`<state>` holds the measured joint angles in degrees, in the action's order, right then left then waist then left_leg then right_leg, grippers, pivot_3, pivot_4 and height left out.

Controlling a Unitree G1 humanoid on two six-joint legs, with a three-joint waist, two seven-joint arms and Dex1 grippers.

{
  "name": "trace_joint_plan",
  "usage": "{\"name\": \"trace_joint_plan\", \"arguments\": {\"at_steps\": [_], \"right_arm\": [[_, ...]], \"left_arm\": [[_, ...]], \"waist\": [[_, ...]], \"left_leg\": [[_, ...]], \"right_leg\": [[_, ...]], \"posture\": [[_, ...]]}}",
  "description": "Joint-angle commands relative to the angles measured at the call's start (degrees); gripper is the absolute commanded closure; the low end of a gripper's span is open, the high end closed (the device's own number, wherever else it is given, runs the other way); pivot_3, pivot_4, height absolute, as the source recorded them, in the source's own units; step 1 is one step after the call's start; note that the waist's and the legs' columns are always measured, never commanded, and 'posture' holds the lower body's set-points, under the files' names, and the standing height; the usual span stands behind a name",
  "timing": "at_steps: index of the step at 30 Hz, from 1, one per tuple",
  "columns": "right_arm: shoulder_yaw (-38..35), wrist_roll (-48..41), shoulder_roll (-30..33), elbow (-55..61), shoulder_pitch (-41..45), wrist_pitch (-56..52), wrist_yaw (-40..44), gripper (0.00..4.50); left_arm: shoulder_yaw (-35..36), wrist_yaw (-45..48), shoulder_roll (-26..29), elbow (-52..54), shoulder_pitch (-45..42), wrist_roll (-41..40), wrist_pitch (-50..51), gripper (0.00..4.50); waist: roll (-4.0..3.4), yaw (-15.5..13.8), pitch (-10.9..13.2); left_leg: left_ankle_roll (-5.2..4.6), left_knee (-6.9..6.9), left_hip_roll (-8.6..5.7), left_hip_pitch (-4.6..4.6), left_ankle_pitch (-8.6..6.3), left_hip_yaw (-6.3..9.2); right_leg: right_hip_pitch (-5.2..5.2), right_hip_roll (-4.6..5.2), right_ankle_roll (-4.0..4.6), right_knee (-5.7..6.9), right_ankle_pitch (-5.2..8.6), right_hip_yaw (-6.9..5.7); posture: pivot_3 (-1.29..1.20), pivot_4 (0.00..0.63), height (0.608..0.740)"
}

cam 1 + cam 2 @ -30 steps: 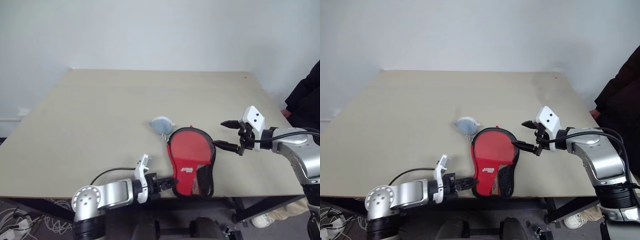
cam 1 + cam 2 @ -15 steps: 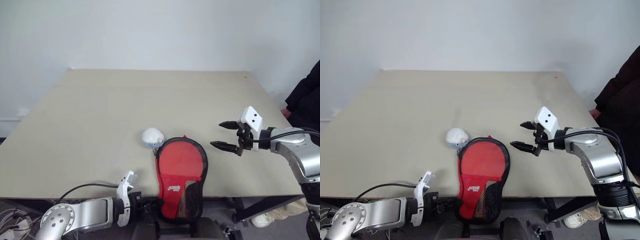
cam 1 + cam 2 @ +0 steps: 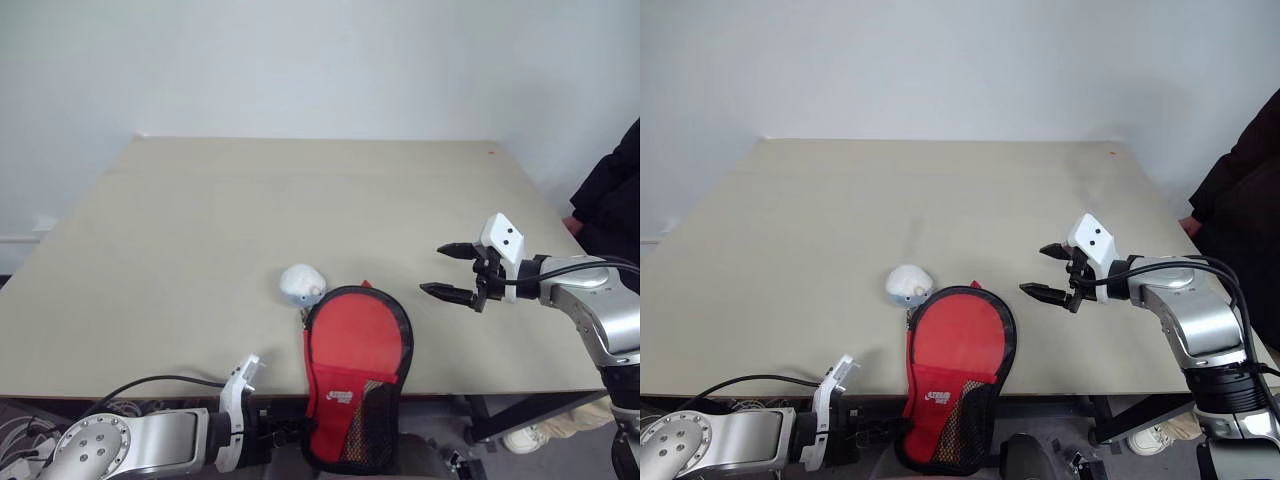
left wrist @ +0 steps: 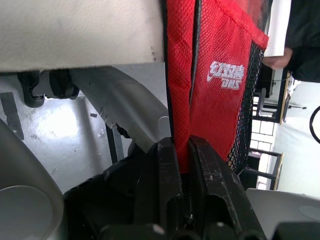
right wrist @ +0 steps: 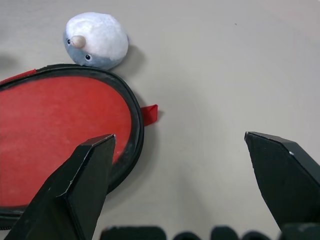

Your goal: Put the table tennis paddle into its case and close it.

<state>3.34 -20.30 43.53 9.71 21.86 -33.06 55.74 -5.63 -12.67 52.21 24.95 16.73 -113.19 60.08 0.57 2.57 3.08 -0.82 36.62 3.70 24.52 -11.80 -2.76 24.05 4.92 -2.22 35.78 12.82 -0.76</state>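
The black-rimmed case lies at the table's near edge, its lower mesh end with the red logo panel hanging over the edge. The table tennis paddle's smooth red face shows through the case's clear side; its handle is hidden. Beyond the table edge, my left gripper is shut on the case's red fabric at its lower end. To the right of the case, my right gripper hovers above the table, open and empty, apart from the case's rim.
A small pale blue-grey bird-shaped wad lies touching the case's upper left rim. A red zip tab sticks out of the rim. The beige table stretches far behind. A person's dark sleeve is at the right edge.
The case has slid toward the near edge and to the left, and now hangs over it. My left gripper has moved out past the edge with it. The wad went along. The right gripper stayed.
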Motion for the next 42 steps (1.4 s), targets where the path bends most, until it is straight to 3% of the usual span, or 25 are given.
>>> {"name": "trace_joint_plan", "arguments": {"at_steps": [1,9,18,27,29,35,38,42], "right_arm": [[-0.94,-0.21,-0.17,0.40,1.09,0.90,0.00,0.00],[-0.89,-0.22,-0.26,0.40,1.20,0.83,-0.07,0.00],[-0.58,-0.08,-0.75,0.17,1.42,0.88,-0.16,0.00],[-0.03,0.42,-2.00,-0.62,1.95,1.30,-0.22,0.00],[0.08,0.44,-2.12,-0.78,2.14,1.36,-0.17,0.00],[0.70,0.43,-2.37,-1.49,3.02,1.58,0.04,0.00],[0.97,0.34,-2.37,-1.69,3.62,1.51,0.15,0.00],[1.62,0.67,-3.05,-2.79,5.25,1.78,0.05,0.00]], "left_arm": [[-1.83,0.18,1.92,-0.11,0.57,0.19,0.55,4.48],[-2.93,0.08,2.67,-1.87,-2.43,0.68,0.16,4.48],[0.01,6.14,5.70,-7.76,-6.79,6.68,3.27,2.26],[6.85,14.59,6.01,-8.38,-10.09,2.49,4.24,0.06],[8.26,18.06,6.76,-6.78,-10.55,3.76,5.24,0.06],[12.33,29.83,5.14,-3.12,-17.08,18.80,1.81,0.06],[10.47,34.25,3.06,-2.36,-22.16,29.49,-2.01,0.06],[2.89,38.57,-0.98,1.53,-27.04,47.33,-9.41,0.06]], "waist": [[0.00,0.02,0.00],[-0.01,-0.07,0.00],[-0.02,-0.06,0.00],[-0.03,-0.58,0.01],[-0.02,-0.94,0.01],[-0.05,-1.51,0.00],[-0.03,-1.47,-0.01],[-0.03,-1.47,-0.01]], "left_leg": [[0.00,0.00,0.00,0.00,0.00,-0.01],[0.00,0.04,0.00,0.00,0.00,-0.01],[0.00,0.19,0.01,0.00,0.01,0.01],[0.00,0.19,0.05,0.02,0.01,-0.06],[0.00,0.19,0.06,0.05,0.01,-0.07],[0.03,0.20,0.06,0.04,0.04,-0.14],[0.05,0.23,0.06,0.04,0.06,-0.17],[0.07,0.23,0.05,0.06,0.08,-0.23]], "right_leg": [[0.00,0.00,0.00,0.00,0.00,0.00],[-0.01,0.00,0.00,0.03,-0.01,0.00],[-0.02,-0.03,-0.03,0.11,-0.06,-0.02],[0.05,0.00,0.03,0.12,-0.12,-0.05],[0.08,0.00,0.03,0.12,-0.13,-0.06],[0.07,0.00,0.01,0.12,-0.22,-0.08],[0.07,-0.01,0.00,0.11,-0.27,-0.08],[0.00,-0.01,0.00,0.10,-0.28,-0.04]], "posture": [[0.00,0.000,0.725],[0.00,0.000,0.725],[0.00,0.000,0.725],[0.00,0.000,0.725],[0.00,0.000,0.725],[0.00,0.000,0.725],[0.00,0.000,0.725],[0.00,0.000,0.725]]}}
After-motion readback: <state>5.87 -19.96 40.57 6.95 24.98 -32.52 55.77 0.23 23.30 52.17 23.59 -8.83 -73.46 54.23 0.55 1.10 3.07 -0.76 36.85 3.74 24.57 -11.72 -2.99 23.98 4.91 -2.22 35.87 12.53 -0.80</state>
